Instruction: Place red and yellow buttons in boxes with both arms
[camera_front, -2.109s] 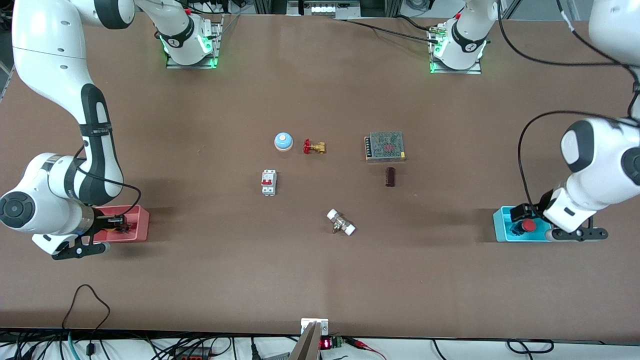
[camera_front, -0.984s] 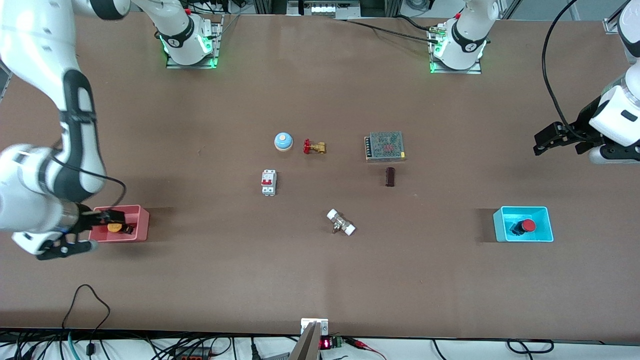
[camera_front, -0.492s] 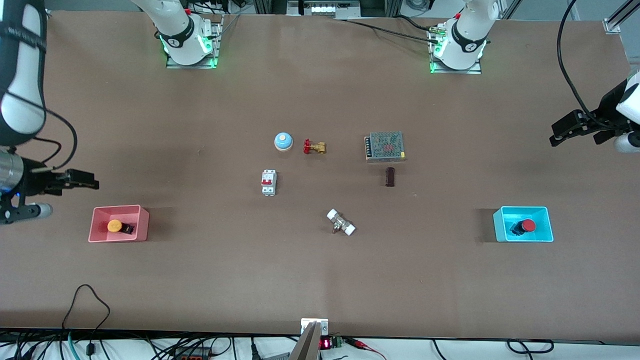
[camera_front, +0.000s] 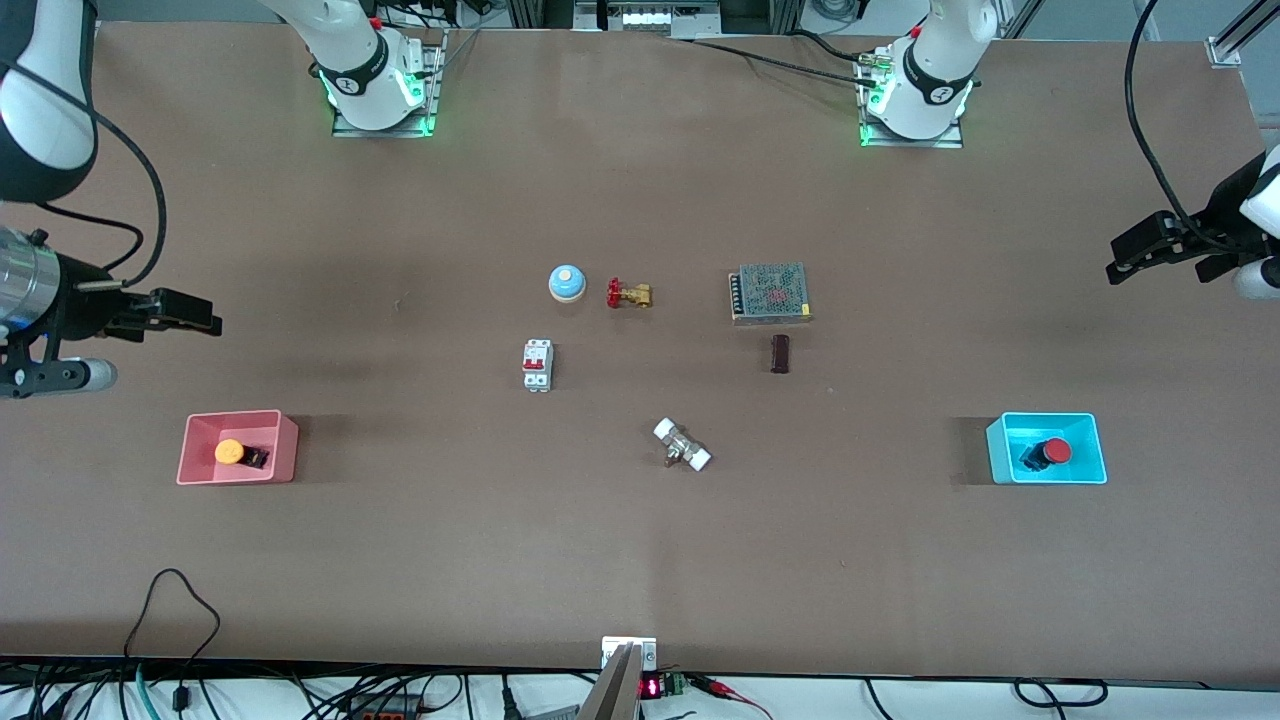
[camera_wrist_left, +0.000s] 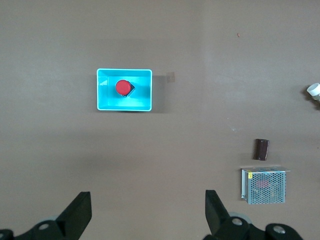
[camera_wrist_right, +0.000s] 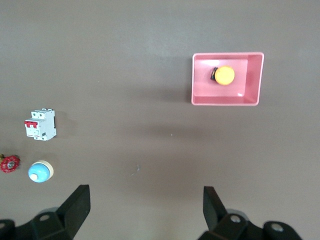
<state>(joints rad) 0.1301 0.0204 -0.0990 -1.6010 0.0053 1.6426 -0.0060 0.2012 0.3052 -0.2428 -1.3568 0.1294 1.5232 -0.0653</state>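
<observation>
The yellow button (camera_front: 229, 452) lies in the pink-red box (camera_front: 283, 447) at the right arm's end of the table; both also show in the right wrist view, button (camera_wrist_right: 224, 75) in box (camera_wrist_right: 201, 92). The red button (camera_front: 1056, 452) lies in the cyan box (camera_front: 1000, 445) at the left arm's end; the left wrist view shows the button (camera_wrist_left: 122, 87) in the box (camera_wrist_left: 142, 95). My right gripper (camera_front: 195, 315) is open and empty, up over bare table. My left gripper (camera_front: 1135, 250) is open and empty, up over bare table (camera_wrist_left: 148, 207).
In the middle of the table are a blue domed bell (camera_front: 566, 283), a brass valve with a red handle (camera_front: 628, 294), a white circuit breaker (camera_front: 538, 364), a meshed power supply (camera_front: 770, 292), a small dark block (camera_front: 780, 353) and a white-ended fitting (camera_front: 682, 445).
Both grippers let go of the buttons in the boxes and rose away. The left arm lifted off the cyan box first, the right arm off the pink-red box after.
</observation>
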